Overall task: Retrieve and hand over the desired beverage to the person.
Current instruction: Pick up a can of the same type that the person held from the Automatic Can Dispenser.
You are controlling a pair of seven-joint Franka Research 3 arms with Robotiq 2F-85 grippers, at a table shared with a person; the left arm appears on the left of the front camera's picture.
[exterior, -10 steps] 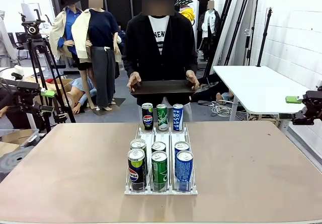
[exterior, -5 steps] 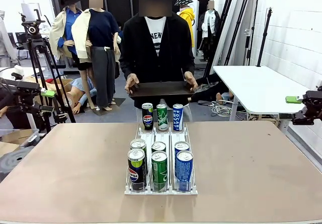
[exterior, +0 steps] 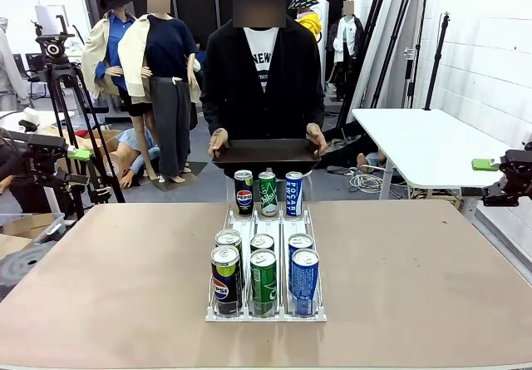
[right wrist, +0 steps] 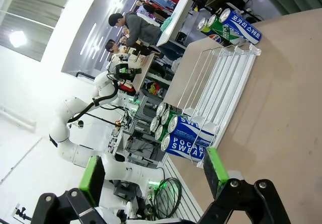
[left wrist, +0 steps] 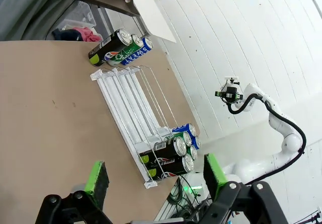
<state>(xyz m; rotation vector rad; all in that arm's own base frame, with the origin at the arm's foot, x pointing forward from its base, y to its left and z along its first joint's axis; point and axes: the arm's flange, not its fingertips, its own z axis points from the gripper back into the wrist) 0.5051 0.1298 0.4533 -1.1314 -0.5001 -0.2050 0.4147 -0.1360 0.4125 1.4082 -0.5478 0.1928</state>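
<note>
My arms are raised at either side of the bench (exterior: 416,262), left pincer (left wrist: 156,172) and right pincer (right wrist: 154,172) both spread wide with nothing in them. The white rack (exterior: 266,316) carries six cans (exterior: 264,274) at its near end and three cans (exterior: 268,192) stand on the table just beyond its far end. Beyond the rack the person (exterior: 263,79) stands holding a dark tray (exterior: 266,151).

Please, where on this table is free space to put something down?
The table is bare on both sides of the rack. The rack's lanes lie open between the three far cans and the six near cans. Its near end is crowded.
</note>
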